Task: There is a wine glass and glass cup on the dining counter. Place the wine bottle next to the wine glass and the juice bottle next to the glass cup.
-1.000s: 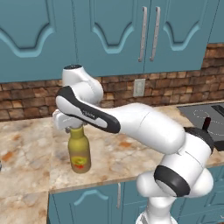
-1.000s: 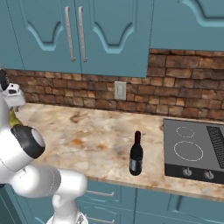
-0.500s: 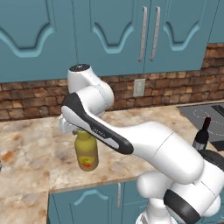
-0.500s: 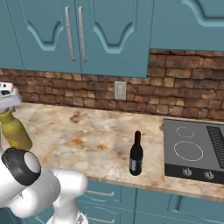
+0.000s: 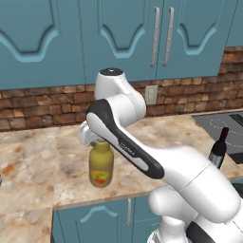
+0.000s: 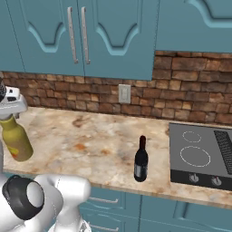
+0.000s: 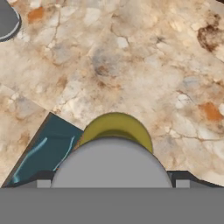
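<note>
My gripper (image 5: 94,138) is shut on the grey cap of the olive-yellow juice bottle (image 5: 101,167), which hangs upright just over the marbled top near its front edge. From the right base camera the juice bottle (image 6: 16,140) hangs at the far left under the gripper (image 6: 11,108). In the hand view the cap and yellow shoulder of the juice bottle (image 7: 114,127) sit between the gripper (image 7: 112,183) fingers. The dark wine bottle (image 6: 141,159) stands upright and untouched beside the cooktop, well to the right of the juice bottle. The wine glass, glass cup and dining counter are out of view.
A black cooktop (image 6: 202,156) is set into the marbled top at the right. Brick backsplash with a wall outlet (image 6: 123,94) and teal upper cabinets stand behind. A grey round thing (image 7: 6,20) lies on the stone at the hand view's top left. Teal cabinet fronts (image 7: 42,148) drop below the edge.
The arm has swung round with the juice bottle in its grip, carrying it a little rightward and toward the front edge. The wine bottle has stayed put.
</note>
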